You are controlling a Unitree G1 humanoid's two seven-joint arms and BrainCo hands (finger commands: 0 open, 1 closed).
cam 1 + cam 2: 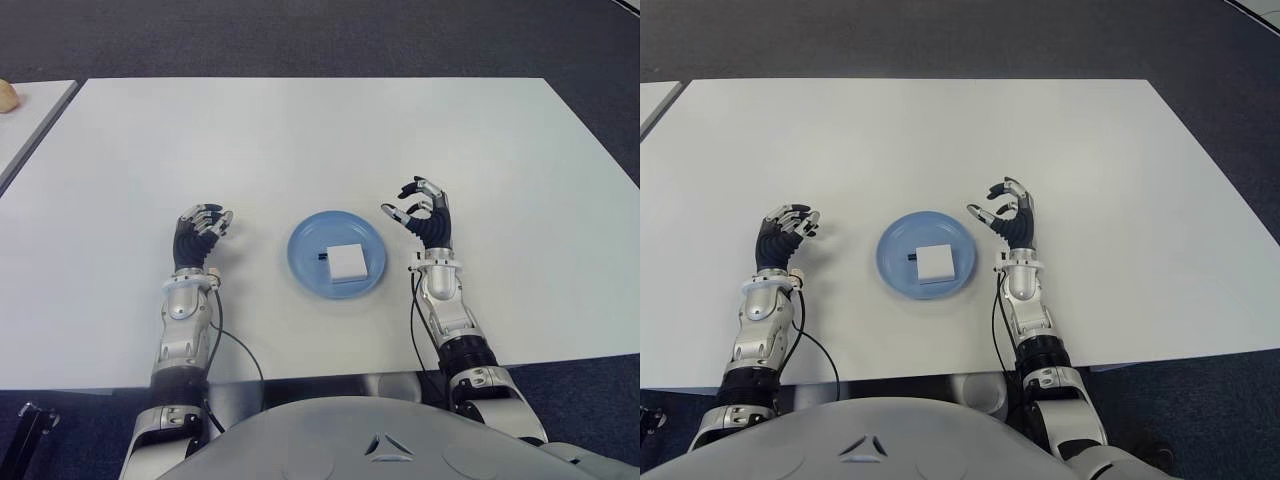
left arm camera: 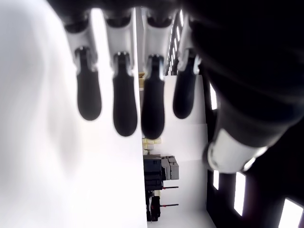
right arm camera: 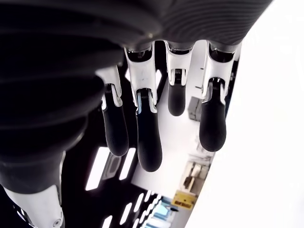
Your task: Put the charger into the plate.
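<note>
White square charger lies in blue plate; left hand, right hand empty, fingers loose.

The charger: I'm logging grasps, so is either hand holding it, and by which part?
Nothing is held. The charger lies in the plate; the left hand and right hand flank it, empty.
</note>
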